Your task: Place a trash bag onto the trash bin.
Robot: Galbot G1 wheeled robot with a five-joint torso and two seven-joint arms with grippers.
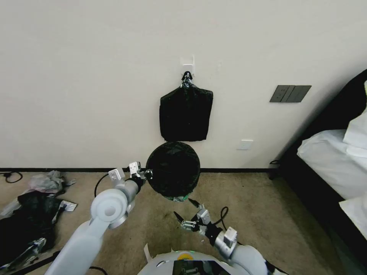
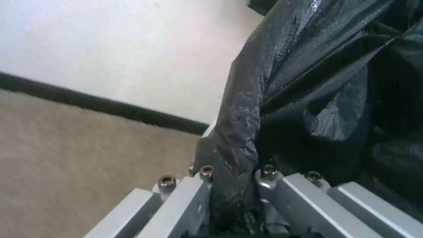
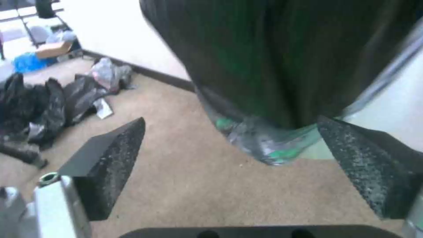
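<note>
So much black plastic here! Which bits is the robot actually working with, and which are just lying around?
In use:
- trash bag, draped over the bin
- trash bin, its pale base peeking out below
- left gripper, clamped on the bag's edge
- right gripper, open, in front of the bin

Just there:
- sheaf of bags hung on the wall
- black plastic heap on the carpet
- bed

1. A thin, glossy black plastic trash bag [image 1: 172,169] covers the round mouth of the trash bin [image 1: 178,198], whose pale base shows just below.
2. The left tool [image 1: 148,174] touches the bag's left edge.
3. The right tool [image 1: 185,212] sits below the bin with its fingers spread, apart from it.
4. A flat black sheaf of bags [image 1: 186,113] hangs from a clip on the cream wall above.
</note>
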